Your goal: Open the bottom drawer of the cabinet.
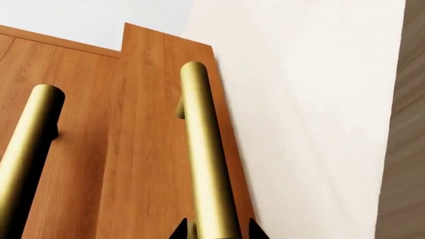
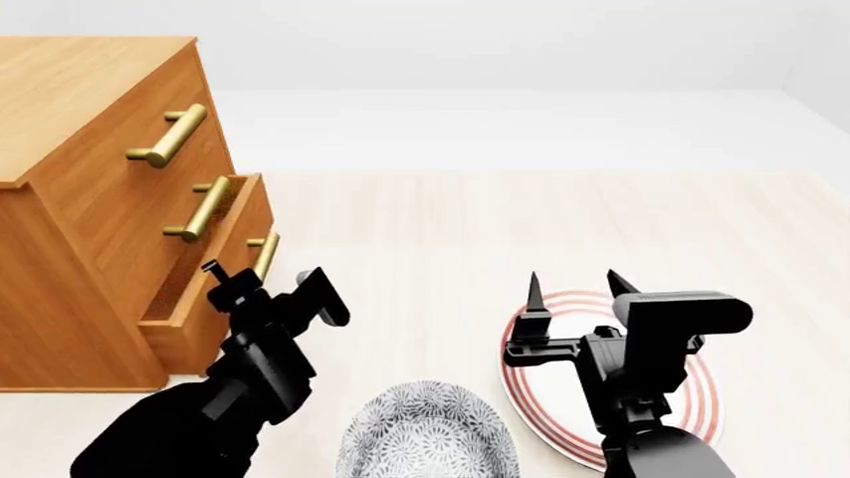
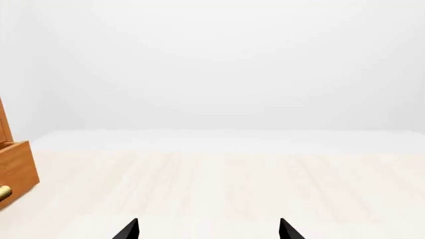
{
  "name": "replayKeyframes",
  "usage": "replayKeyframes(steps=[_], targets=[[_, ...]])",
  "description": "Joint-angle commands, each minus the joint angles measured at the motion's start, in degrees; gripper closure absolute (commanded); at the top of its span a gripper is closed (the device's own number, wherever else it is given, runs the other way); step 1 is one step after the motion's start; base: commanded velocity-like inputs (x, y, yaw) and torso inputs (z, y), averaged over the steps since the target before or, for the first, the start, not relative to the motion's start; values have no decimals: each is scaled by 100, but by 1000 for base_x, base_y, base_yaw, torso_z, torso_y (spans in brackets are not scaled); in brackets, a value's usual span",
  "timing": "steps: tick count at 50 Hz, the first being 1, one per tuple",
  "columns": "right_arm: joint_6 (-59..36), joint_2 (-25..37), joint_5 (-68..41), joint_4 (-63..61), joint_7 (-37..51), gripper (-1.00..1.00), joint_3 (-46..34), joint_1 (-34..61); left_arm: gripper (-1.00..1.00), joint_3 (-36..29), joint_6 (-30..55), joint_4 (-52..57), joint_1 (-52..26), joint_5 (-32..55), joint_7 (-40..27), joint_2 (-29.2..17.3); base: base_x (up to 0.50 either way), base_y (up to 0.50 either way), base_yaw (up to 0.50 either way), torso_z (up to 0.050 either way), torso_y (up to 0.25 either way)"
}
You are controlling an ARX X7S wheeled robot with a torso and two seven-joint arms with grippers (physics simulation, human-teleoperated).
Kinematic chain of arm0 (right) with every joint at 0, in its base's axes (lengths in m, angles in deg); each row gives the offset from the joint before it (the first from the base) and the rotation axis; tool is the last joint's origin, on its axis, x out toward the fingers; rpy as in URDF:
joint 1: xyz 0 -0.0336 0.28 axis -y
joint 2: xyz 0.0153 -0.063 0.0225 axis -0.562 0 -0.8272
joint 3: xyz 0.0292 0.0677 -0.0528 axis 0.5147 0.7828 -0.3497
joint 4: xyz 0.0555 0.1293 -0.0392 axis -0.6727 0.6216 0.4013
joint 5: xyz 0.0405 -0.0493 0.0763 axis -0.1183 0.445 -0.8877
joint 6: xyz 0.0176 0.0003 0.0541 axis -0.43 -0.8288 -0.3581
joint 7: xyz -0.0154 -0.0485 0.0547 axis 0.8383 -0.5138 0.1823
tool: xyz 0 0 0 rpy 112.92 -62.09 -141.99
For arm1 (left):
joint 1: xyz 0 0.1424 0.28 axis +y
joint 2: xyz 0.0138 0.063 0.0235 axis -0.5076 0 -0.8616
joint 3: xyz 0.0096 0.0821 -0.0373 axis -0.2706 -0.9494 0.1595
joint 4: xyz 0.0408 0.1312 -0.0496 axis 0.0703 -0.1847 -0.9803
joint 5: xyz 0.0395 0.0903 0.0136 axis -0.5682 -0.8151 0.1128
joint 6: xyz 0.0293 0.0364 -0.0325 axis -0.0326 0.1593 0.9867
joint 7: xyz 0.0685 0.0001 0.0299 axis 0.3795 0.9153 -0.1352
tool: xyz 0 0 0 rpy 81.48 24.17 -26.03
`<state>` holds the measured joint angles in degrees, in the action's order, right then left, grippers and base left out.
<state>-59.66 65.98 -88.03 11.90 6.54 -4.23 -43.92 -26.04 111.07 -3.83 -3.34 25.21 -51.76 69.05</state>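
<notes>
The orange-brown cabinet stands at the left in the head view, with three brass-handled drawers. The bottom drawer is pulled partly out, its front standing proud of the two above. My left gripper is at its brass handle. In the left wrist view the gripper has one black fingertip on each side of that handle, closed around it. My right gripper is open and empty above the plate. Its fingertips also show wide apart in the right wrist view.
A white plate with red rings lies on the pale floor under my right arm. A grey patterned bowl sits at the bottom centre. The middle drawer's handle runs beside the gripped one. The drawer's corner shows in the right wrist view.
</notes>
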Motion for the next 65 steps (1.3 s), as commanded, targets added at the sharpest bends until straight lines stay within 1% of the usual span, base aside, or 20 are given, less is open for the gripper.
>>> replayKeyframes(steps=[1, 6, 37, 60, 61, 65], targets=[[45, 16, -32, 22, 4, -100, -7, -1, 100, -637, -252, 854, -229, 31, 33, 264, 14, 0, -7, -10, 0], [97, 9, -49, 96, -7, -100, -6, 9, 100, -690, -181, 999, -227, 15, -58, 264, 6, 0, -5, 0, 0], [105, 79, -158, 34, 55, -100, -9, -6, 100, -767, 35, 1599, -268, 117, -72, 264, 12, 0, -7, -2, 0], [150, 117, -198, 52, 91, -100, -44, -6, 100, -777, 42, 1705, -265, 95, -47, 264, 15, 0, -8, -2, 0], [159, 115, -192, 70, 91, -100, -53, -4, -100, -777, 52, 1723, -270, 101, -39, 264, 14, 0, -8, 0, 0], [95, 129, -231, 19, 114, -100, -45, 19, -100, -778, 95, 1777, -290, 126, -18, 264, 0, 0, 0, 0, 0]])
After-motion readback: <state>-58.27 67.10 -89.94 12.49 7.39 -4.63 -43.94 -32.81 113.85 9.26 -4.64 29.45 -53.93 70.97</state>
